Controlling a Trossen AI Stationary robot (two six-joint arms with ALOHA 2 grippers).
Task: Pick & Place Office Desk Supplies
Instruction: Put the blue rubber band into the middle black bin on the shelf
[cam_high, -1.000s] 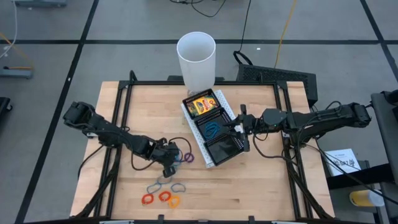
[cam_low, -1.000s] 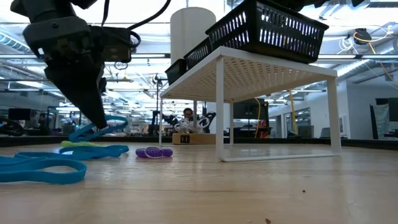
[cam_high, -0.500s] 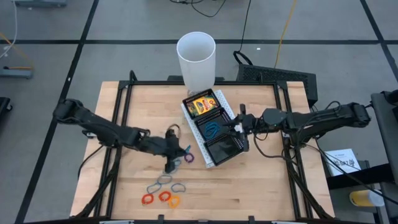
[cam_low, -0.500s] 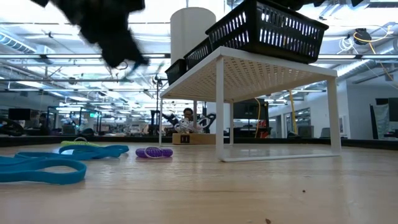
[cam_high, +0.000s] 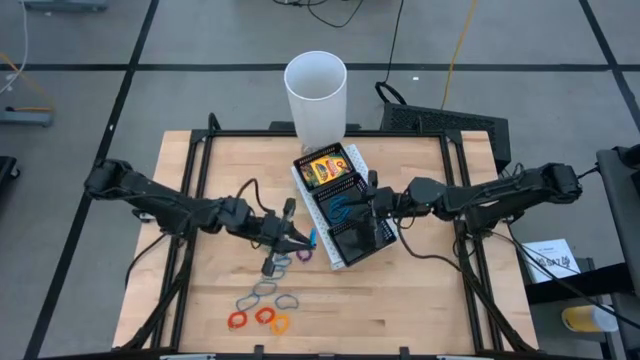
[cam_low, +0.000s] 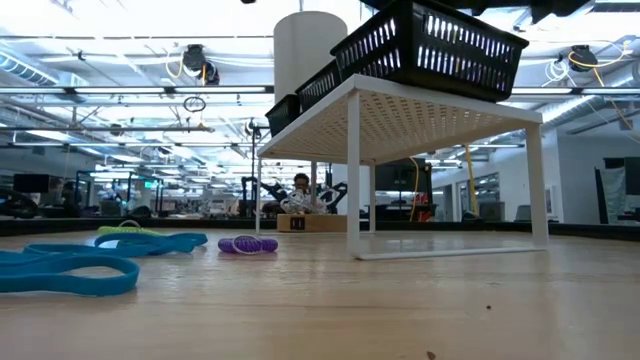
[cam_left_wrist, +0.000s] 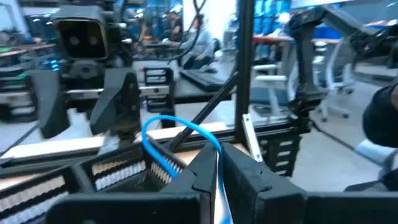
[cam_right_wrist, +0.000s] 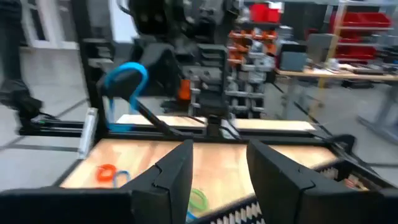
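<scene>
The black mesh tray sits mid-table on its white stand, crayon boxes in the compartment nearest the white cup. Right gripper hovers over the tray, fingers parted, empty. Left gripper is just beside the tray — pinched on a blue rubber band, lifted off the wood. More bands lie loose below.

A light wooden surface is carrying a white perforated metal riser, which is holding a black mesh three-compartment tray set at a slant. A tall white cylindrical cup is standing just behind the tray, at the far edge.
</scene>
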